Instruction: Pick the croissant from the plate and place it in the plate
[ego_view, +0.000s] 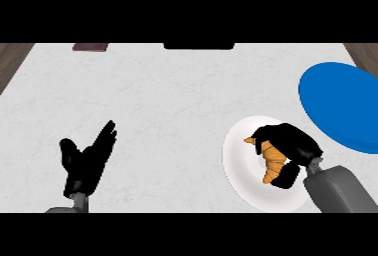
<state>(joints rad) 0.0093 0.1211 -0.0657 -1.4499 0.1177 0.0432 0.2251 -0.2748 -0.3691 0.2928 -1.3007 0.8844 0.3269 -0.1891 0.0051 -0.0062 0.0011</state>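
So the right hand (289, 145) is curled round the croissant (273, 162) on the white plate (240, 150) near the counter's right edge, not yet lifted toward the blue plate (339, 100) beside it.

No writing, label, brand, number or sign can be read anywhere, neither on the round white plate (240, 165) nor on the round blue plate (339, 107) just beside it.

Right hand (295, 142) curled round croissant (273, 162) over white plate (242, 181); blue plate (339, 107) beside.
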